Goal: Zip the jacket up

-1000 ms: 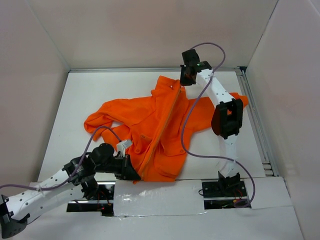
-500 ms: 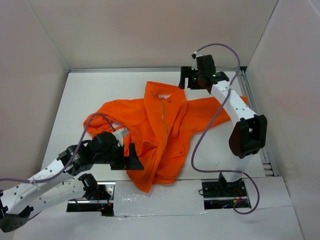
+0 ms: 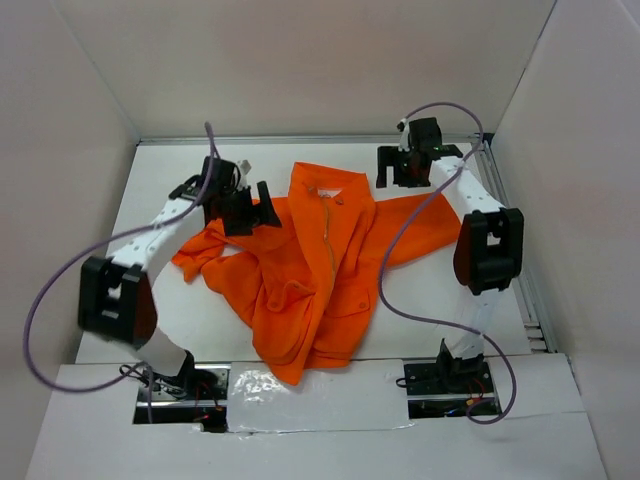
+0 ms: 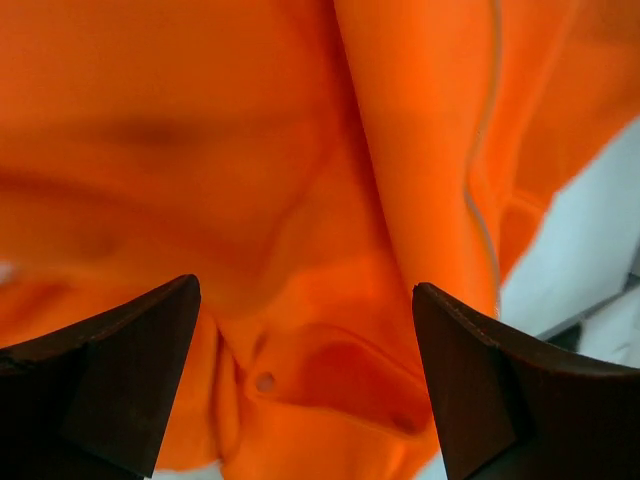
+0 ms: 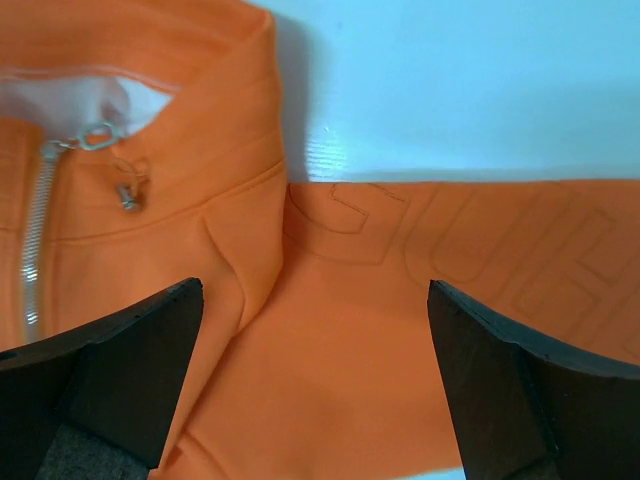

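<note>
The jacket [image 3: 318, 275] is bright orange, its lining [image 5: 70, 100] white, its zipper [image 5: 36, 240] silver. Angular stitched lines pattern the sleeve [image 5: 480, 260].

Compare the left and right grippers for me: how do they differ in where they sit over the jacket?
The left gripper hangs over the jacket on the sleeve side, left of the collar. The right gripper sits off the collar's other side, by the shoulder. The right wrist view takes in the zipper pull, while the left wrist view shows a snap on folded fabric. Both are open, holding nothing.
</note>
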You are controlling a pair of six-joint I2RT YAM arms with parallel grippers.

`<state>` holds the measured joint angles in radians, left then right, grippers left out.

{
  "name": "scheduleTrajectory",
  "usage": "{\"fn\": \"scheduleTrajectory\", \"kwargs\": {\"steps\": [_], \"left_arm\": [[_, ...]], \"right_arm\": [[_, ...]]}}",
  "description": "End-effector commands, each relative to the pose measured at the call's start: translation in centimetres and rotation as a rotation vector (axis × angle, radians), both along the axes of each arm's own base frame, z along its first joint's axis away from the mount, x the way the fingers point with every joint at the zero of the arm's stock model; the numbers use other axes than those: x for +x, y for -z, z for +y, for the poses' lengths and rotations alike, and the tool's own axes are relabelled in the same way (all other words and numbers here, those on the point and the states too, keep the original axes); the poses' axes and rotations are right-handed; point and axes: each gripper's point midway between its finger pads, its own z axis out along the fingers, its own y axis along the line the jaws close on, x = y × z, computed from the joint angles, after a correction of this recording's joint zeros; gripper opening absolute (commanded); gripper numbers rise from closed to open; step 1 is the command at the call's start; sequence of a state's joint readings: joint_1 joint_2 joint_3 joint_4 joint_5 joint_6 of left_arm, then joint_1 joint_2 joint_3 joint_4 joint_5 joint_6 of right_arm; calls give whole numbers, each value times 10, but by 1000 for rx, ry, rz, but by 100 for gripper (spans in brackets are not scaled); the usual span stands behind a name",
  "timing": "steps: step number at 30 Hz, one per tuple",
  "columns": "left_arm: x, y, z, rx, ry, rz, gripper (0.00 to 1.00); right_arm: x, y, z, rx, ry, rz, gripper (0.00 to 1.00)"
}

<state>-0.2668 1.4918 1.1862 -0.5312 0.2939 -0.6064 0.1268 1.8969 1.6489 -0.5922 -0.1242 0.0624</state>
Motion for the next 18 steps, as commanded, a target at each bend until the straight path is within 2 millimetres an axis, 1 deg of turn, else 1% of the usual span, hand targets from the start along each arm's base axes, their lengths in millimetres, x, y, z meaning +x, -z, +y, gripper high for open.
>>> {"fn": "scheduleTrajectory", "kwargs": {"steps": [1,2,3,4,5,6,7,8,9,10,11,12,13,14,15,16,17,18], "left_arm": [[60,-3,4,86,118,-141,99],[86,5,10,142,136,-165,99],[99,9,18,164,136,-176,99],[118,-1,22,191,161,-224,99],[128,18,23,197,185,-198,99],[141,20,25,203,204,-239,99],[153,20,24,230,265,-302,99],[158,29,15,208,330,-336,99],[165,29,6,238,439,-422,99],[166,40,-1,240,501,-441,99],[165,45,-11,225,568,-467,99],[166,46,-19,227,623,-497,99],[163,67,-22,232,679,-471,99],[159,72,-31,194,723,-461,99],[163,66,-37,172,751,-473,98],[157,87,-39,151,775,-413,97],[156,91,-43,138,782,-399,97],[157,91,-48,116,793,-397,96]], "right_arm": [[14,8,8,-5,-67,0,99],[18,8,6,-9,-59,-2,99],[22,22,-2,-49,-67,15,100],[24,27,-6,-64,-67,22,99],[26,38,-13,-94,-78,39,99],[28,41,-16,-115,-95,40,99],[31,41,-19,-136,-114,38,99],[30,53,-19,-160,-151,61,99],[25,59,-21,-204,-232,80,99],[27,62,-22,-236,-263,86,99],[24,74,-25,-268,-287,114,99],[24,78,-28,-315,-330,117,99],[25,84,-31,-330,-333,124,99],[24,89,-30,-330,-356,130,99],[23,92,-27,-319,-390,132,99],[24,96,-23,-302,-431,125,100],[21,99,-18,-292,-465,142,100],[25,93,-12,-290,-512,122,100]]}}
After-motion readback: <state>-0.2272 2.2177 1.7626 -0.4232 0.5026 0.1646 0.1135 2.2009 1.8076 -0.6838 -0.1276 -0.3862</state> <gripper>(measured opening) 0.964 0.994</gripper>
